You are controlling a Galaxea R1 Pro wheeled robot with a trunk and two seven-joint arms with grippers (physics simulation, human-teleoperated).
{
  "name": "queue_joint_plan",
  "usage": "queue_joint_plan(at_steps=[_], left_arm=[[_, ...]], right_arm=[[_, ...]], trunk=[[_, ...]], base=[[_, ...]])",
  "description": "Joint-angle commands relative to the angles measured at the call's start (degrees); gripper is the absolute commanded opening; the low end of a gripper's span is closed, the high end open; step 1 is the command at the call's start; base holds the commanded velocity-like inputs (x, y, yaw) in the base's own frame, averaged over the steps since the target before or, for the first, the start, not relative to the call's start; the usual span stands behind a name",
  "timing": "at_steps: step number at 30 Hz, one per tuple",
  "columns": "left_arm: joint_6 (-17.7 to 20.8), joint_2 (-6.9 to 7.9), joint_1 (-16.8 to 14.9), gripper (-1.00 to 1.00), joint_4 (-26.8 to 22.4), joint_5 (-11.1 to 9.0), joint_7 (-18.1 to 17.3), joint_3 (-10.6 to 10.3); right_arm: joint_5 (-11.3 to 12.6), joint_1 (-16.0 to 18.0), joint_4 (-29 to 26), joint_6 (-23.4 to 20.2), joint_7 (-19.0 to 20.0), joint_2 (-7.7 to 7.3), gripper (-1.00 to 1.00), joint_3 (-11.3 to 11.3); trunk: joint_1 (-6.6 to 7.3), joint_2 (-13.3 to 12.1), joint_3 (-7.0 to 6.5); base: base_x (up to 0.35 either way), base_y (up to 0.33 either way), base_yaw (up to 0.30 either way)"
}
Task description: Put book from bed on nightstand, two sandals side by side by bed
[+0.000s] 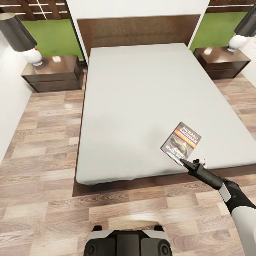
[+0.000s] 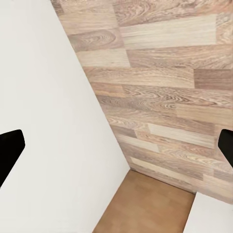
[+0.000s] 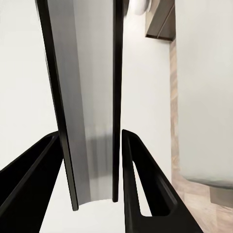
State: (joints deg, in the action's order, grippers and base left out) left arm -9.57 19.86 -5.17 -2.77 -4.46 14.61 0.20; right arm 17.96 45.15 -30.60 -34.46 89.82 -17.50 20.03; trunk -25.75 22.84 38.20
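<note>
The book (image 1: 181,141), dark with an orange band and white lettering, is at the near right part of the pale-grey bed (image 1: 135,99). My right gripper (image 1: 186,162) is shut on its near corner. In the right wrist view the book's edge (image 3: 92,97) stands between the two black fingers (image 3: 34,179), held by the right gripper (image 3: 92,141). My left gripper (image 2: 116,148) is open, its fingers wide apart over wood floor beside a white wall. A nightstand (image 1: 53,73) stands at the bed's left and another nightstand (image 1: 222,60) at its right. The two sandals are out of view.
Each nightstand carries a lamp with a dark shade: the left lamp (image 1: 30,49) and the right lamp (image 1: 238,39). Wood-plank floor (image 1: 42,142) runs along both sides of the bed and in front of it. My base (image 1: 128,241) is at the bed's foot.
</note>
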Motion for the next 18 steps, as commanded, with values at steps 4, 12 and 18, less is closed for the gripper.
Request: queue_joint_plan(at_steps=[4, 12, 18], left_arm=[[-0.3, 0.00, 0.0, 1.00, 0.0, -0.5, 0.0, 0.0], [-0.3, -0.01, 0.0, 1.00, 0.0, -0.5, 0.0, 0.0], [-0.8, 0.00, 0.0, 1.00, 0.0, -0.5, -0.1, 0.0]], right_arm=[[0.2, 0.0, 0.0, -0.6, 0.2, 0.00, -1.00, 0.0], [0.2, 0.1, -0.1, -0.6, -1.4, 1.14, -1.00, -0.1], [-0.2, 0.1, -1.4, -0.7, -3.2, 4.19, -1.00, -0.3]], trunk=[[-0.03, 0.1, -0.31], [-0.03, 0.1, -1.05], [-0.03, 0.1, -1.61]], base=[[0.000, 0.000, 0.000], [0.000, 0.000, 0.000], [0.000, 0.000, 0.000]])
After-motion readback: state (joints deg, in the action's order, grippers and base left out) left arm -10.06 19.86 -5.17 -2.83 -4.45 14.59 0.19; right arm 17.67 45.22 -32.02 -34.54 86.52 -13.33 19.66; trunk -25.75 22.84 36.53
